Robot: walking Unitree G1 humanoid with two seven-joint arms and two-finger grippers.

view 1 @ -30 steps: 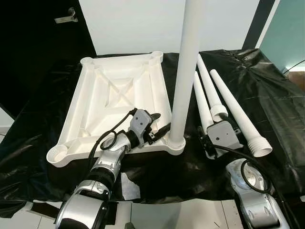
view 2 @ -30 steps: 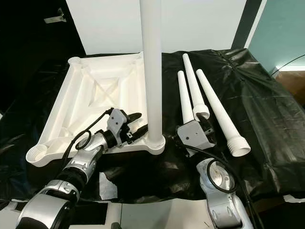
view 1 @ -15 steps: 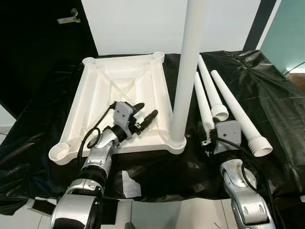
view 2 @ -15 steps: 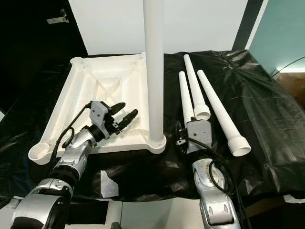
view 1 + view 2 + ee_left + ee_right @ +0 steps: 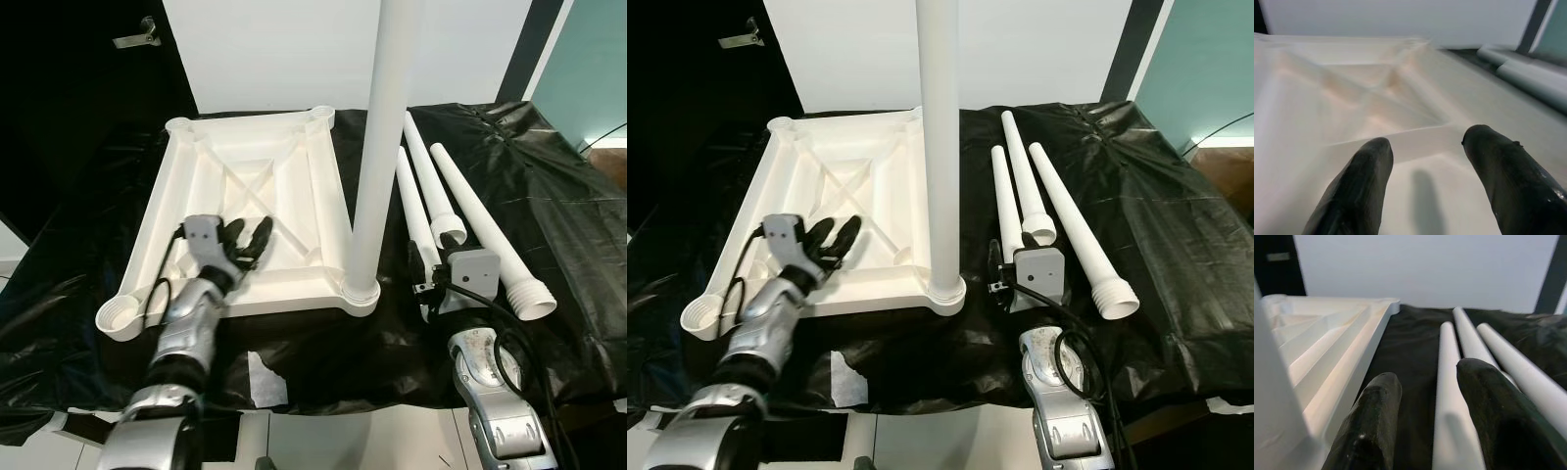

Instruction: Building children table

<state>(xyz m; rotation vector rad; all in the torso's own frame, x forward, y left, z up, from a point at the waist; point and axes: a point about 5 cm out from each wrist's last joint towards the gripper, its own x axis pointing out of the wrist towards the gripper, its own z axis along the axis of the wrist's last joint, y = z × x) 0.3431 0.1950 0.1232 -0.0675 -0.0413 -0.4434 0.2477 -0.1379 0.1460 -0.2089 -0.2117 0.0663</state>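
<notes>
Since 1 second ago, the left gripper (image 5: 245, 240) has swung from the upright leg's base toward the tabletop's near left, black fingers (image 5: 1359, 188) spread above a rib inside the upturned white tabletop (image 5: 196, 176). Right gripper (image 5: 1422, 423), fingers apart, sits at the near end of the leftmost of 3 loose legs (image 5: 416, 211) on the black sheet (image 5: 549, 215). 1 leg (image 5: 377, 157) stands upright in the tabletop's near right corner.
</notes>
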